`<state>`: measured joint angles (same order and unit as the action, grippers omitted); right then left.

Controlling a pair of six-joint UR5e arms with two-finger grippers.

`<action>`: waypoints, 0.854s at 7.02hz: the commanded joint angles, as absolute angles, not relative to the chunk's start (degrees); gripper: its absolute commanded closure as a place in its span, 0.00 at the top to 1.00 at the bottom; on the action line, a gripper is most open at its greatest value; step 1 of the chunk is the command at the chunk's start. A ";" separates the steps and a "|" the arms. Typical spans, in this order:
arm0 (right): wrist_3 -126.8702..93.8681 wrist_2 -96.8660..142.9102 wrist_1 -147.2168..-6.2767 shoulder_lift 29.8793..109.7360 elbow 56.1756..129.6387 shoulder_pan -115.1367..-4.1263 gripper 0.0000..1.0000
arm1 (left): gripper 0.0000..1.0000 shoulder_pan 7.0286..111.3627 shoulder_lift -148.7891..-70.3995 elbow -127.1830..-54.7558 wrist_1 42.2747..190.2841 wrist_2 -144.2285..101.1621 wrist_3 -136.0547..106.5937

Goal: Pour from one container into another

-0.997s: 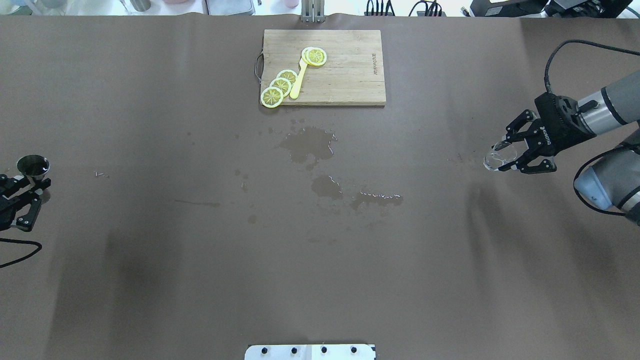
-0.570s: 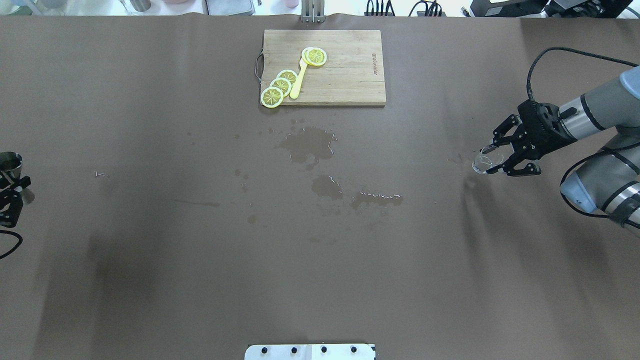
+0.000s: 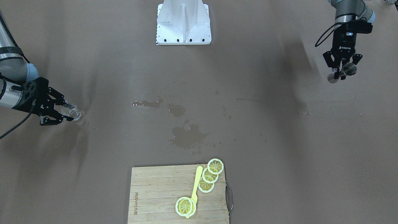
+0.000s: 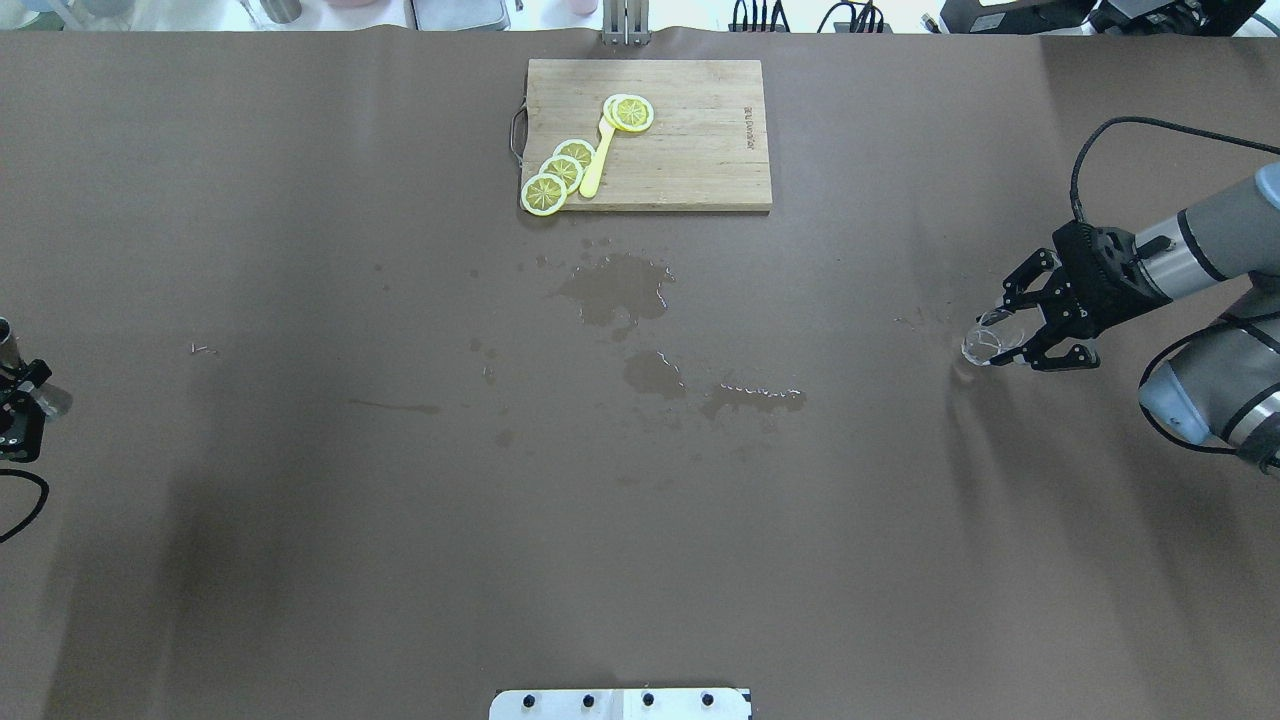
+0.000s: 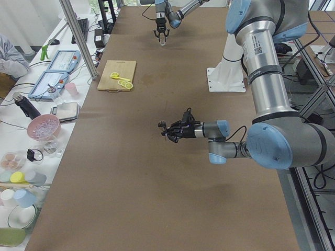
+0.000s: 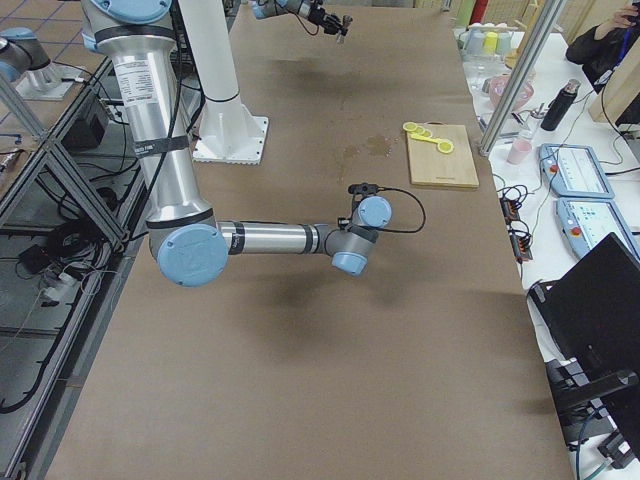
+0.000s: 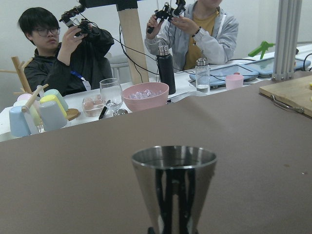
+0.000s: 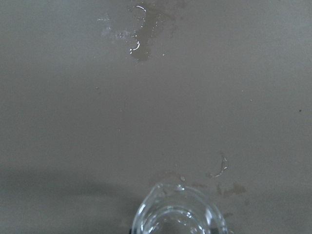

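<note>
The clear glass cup [image 4: 978,346] hangs low over the table at the right, with my right gripper [image 4: 990,341] shut on it; the front view shows the cup [image 3: 74,113] in the same gripper [image 3: 69,111]. The right wrist view looks down into the cup's rim [image 8: 180,214]. At the far left, my left gripper [image 3: 341,71] is shut on the steel jigger [image 3: 350,69] at its waist. The jigger [image 7: 174,187] stands upright in the left wrist view. Overhead, only part of the jigger [image 4: 5,342] shows at the frame border.
A wooden cutting board [image 4: 690,150] with lemon slices [image 4: 560,172] and a yellow knife [image 4: 596,160] lies at the back centre. Wet patches [image 4: 620,290] spread over the middle of the brown table. The robot's white base plate [image 4: 620,703] sits at the near edge.
The left gripper has carried the jigger further left, nearly out of the overhead view. The right gripper moved the glass a little left, then back right and lower.
</note>
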<state>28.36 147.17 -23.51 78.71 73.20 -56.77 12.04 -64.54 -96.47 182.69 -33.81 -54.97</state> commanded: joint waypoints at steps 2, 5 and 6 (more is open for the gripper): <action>28.13 147.22 -23.47 79.72 73.39 -56.78 0.00 | 0.00 4.76 -64.51 -95.62 165.15 -19.46 -78.92; 28.04 147.22 -22.68 80.07 73.39 -56.78 0.27 | 0.00 4.83 -64.86 -95.63 145.42 -16.09 -98.92; 28.04 147.30 -22.59 80.42 73.39 -56.78 0.48 | 0.00 4.92 -65.39 -94.67 143.28 -16.08 -99.75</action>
<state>28.05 147.24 -22.86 80.09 73.41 -56.78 4.88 -64.92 -95.46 147.74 -16.44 -96.33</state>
